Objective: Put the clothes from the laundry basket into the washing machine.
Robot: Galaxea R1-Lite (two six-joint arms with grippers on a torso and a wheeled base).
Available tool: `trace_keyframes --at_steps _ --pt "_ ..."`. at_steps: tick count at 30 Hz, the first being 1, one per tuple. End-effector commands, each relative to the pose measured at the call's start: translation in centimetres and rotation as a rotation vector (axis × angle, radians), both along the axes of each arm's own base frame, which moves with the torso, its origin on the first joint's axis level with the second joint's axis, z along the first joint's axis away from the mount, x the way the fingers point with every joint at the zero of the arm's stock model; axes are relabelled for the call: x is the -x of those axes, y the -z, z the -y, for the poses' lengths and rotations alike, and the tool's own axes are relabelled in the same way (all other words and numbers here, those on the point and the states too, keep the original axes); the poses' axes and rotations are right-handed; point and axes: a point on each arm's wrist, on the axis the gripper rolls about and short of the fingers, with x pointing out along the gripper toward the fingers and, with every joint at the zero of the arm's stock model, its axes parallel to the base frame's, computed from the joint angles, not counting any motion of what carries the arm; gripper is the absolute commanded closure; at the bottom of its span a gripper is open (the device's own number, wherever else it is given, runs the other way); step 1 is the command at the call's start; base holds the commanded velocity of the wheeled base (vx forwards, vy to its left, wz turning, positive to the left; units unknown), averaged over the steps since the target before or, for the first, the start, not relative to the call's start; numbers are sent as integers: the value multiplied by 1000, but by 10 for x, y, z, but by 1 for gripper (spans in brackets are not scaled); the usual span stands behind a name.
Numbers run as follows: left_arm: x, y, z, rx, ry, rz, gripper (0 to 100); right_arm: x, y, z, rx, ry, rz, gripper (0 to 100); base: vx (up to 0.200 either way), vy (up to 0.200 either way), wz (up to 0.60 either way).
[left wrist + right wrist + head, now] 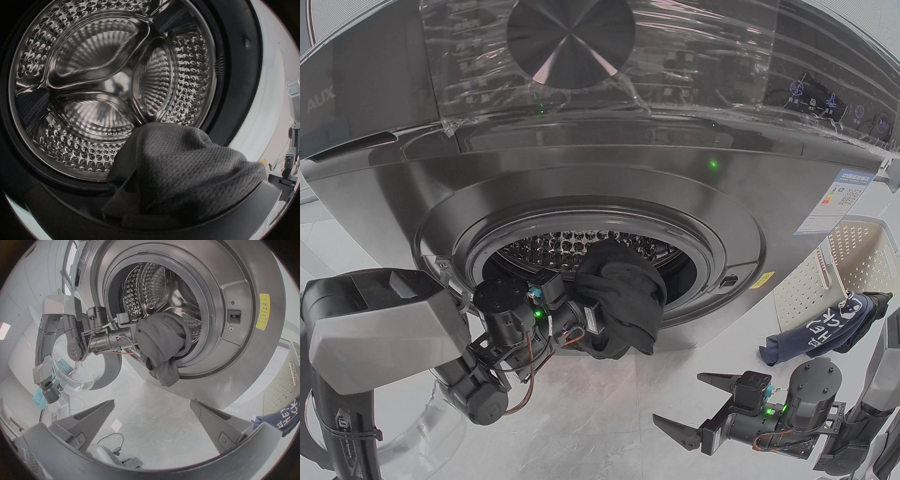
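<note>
Washing machine (737,206) stood open right in front of left pincer (599,315). White laundry basket (856,250) sat just beyond right pincer (677,397), navy garment (831,328) draped over its rim. Left pincer gripped black garment (625,294) at the drum mouth, part hanging outside. Right pincer was spread wide, holding nothing.
</note>
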Motion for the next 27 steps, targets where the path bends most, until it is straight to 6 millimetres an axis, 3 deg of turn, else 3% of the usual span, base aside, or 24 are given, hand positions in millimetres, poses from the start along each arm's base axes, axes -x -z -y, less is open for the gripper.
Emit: trace_keyframes --at_steps 1,8,16,27 --pt "-14 9 -4 0 -36 -3 100 0 1 0 2 0 -2 0 0 0 0" --pt "-25 7 -1 7 -45 18 100 -1 3 -1 8 0 -7 0 0 0 0" --pt "-66 8 0 50 -107 79 100 1 4 -2 13 -8 -11 0 0 0 0" --pt "-94 -22 17 126 -157 132 100 2 4 -3 15 -14 -13 0 0 0 0"
